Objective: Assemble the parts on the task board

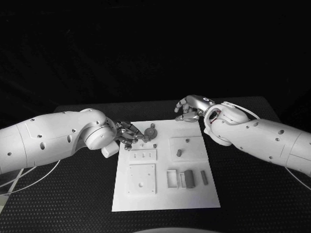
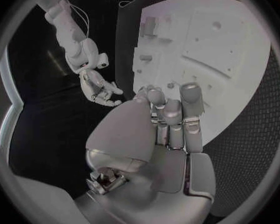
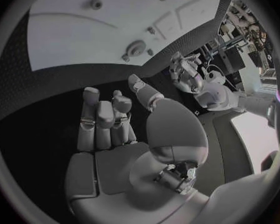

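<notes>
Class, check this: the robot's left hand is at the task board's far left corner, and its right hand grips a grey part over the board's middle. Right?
Not quite. The right hand holds nothing; the right wrist view shows its fingers bare, and the head view puts it beyond the task board's far edge. The left hand is as stated.

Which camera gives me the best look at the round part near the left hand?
The right wrist view: the round part lies in plain sight on the task board, just beside the left hand. The head view shows it smaller. In the left wrist view I cannot pick it out past the fingers.
</notes>
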